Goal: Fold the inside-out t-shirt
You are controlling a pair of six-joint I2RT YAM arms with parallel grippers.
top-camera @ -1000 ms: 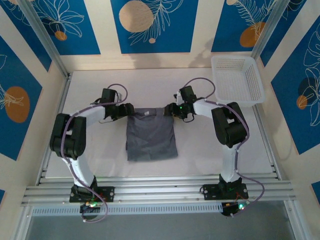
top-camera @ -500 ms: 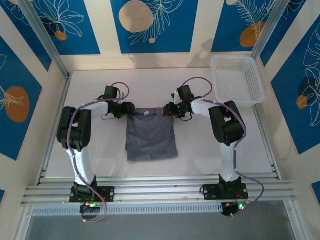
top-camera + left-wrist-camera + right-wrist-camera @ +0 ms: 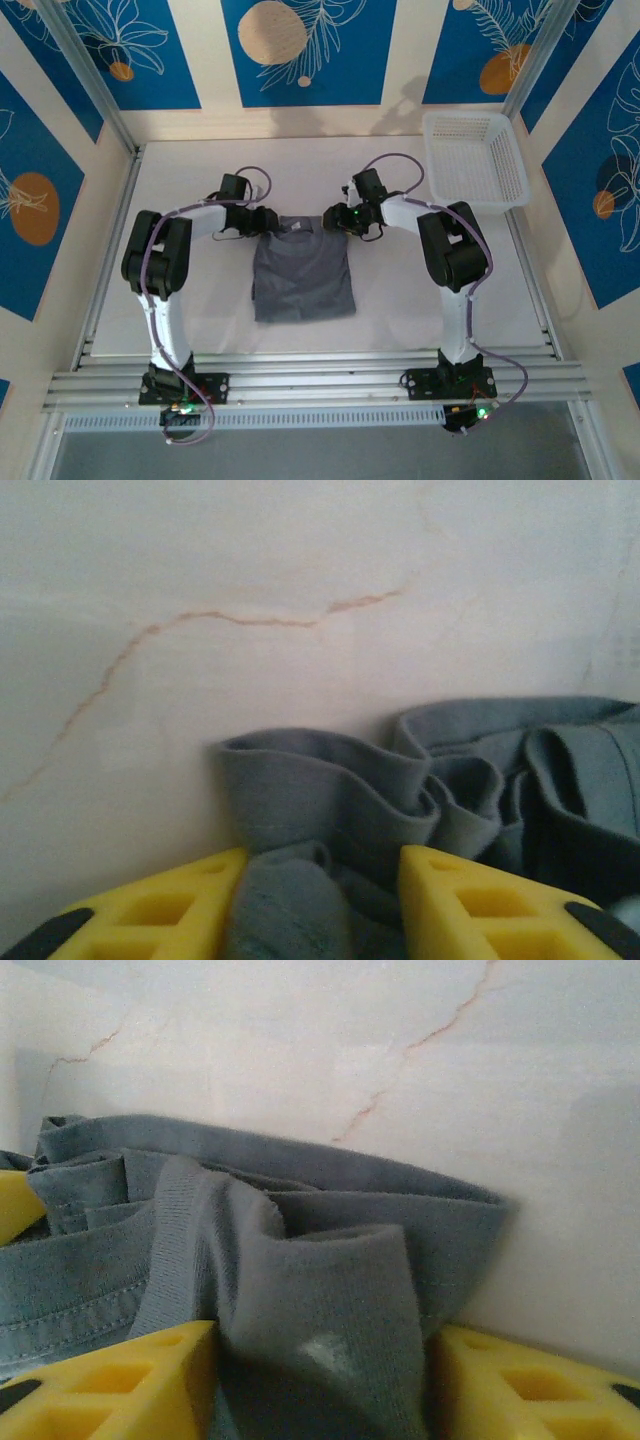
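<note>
The grey shirt (image 3: 302, 268) lies flat on the white counter (image 3: 400, 290), in the middle between the two arms, as a rough rectangle with its long sides running near to far. A small pale tag (image 3: 295, 228) shows close to its far edge. The left arm (image 3: 160, 260) bends in from the left and the right arm (image 3: 455, 250) from the right, so the left jaws sit at the shirt's far left corner and the right jaws at its far right corner, both low on the counter. From the left wrist, the two yellow fingers (image 3: 150, 905) have a rumpled lump of shirt (image 3: 330, 800) between them. The cloth touches both inner faces, but the left jaws are still partly open around the shirt's edge. Beyond them the hem stands in soft waves against the counter, which has a thin reddish vein line (image 3: 240, 618). From the right wrist, a thick fold of shirt (image 3: 300, 1290) fills the whole gap between that arm's fingers (image 3: 110, 1380) and rises above them. I cannot tell whether the right jaws are clamped on it or merely stand around it. A white mesh basket (image 3: 474, 158) sits at the far right corner of the counter, well apart from the shirt.
</note>
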